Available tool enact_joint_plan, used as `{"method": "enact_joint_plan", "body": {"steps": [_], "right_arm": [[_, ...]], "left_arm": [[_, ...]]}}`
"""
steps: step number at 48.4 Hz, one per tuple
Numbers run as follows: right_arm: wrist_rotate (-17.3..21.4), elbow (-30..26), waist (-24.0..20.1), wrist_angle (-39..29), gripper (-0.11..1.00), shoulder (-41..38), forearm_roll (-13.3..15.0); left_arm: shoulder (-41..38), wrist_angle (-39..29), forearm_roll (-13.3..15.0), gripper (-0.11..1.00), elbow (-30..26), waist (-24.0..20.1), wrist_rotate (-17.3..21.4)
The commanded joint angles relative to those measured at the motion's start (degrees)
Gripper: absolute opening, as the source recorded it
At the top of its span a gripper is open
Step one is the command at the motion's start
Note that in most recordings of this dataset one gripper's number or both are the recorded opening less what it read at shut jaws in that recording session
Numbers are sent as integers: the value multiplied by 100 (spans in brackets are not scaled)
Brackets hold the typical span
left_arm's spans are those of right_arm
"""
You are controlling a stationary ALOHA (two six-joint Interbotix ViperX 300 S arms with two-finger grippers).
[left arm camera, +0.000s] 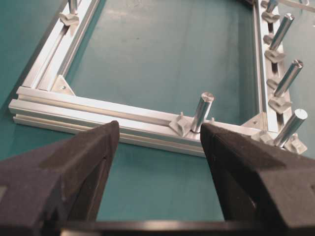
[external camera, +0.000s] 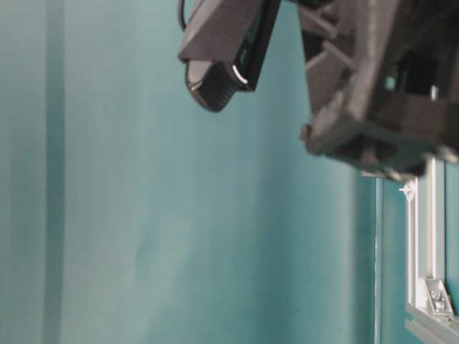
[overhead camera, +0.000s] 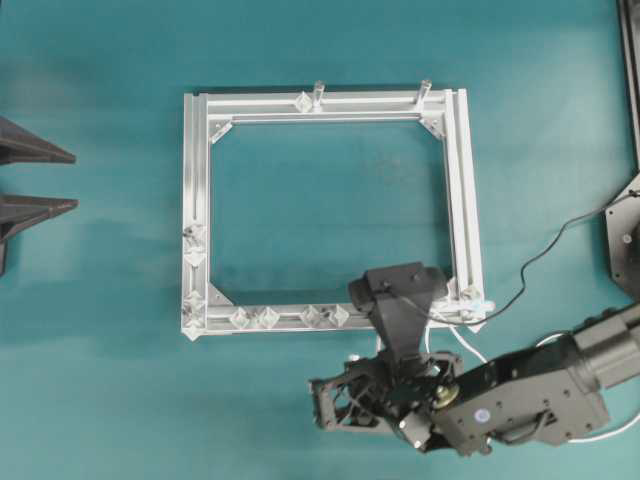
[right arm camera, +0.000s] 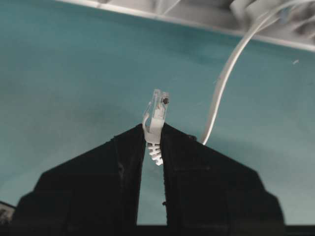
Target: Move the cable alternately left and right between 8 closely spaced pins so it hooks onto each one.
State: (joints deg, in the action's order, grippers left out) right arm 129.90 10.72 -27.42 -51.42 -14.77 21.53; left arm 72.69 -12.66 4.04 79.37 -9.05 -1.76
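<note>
Clearly our right gripper (right arm camera: 153,135) pinches the cable (right arm camera: 224,73) at its plug. Our left gripper (left arm camera: 160,135) gapes wide, holding nothing, facing the frame (left arm camera: 98,110)

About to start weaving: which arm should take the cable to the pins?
Right. Its jaws already clamp the cable at the plug, beside the frame's near rail. The left gripper is open and holds nothing.
</note>
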Motion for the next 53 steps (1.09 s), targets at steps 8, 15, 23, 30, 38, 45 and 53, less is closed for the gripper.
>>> {"method": "enact_joint_plan", "body": {"steps": [8, 15, 23, 30, 38, 45, 53], "right_arm": [[-18, -369, -26, 18, 13, -88, 26], [-26, -554, -26, 26, 13, -220, 35], [-53, -765, 9, 35, 13, -360, 88], [-132, -905, 105, 97, 13, -448, 211], [-299, -1011, 281, 299, 13, -519, 281], [-519, -1134, 422, 483, 13, -624, 281], [-782, -1230, 563, 492, 13, -694, 290]], "left_arm": [[-35, 44, -9, 71, -70, 0, -44], [-35, 44, -9, 71, -70, 0, -44], [-26, 44, -9, 71, -62, 0, -44], [-26, 44, -9, 71, -70, 0, -44], [-26, 35, -9, 71, -70, 9, -44], [-26, 18, -9, 71, -88, 0, -44], [-26, 9, -9, 71, -97, 9, -44]]}}
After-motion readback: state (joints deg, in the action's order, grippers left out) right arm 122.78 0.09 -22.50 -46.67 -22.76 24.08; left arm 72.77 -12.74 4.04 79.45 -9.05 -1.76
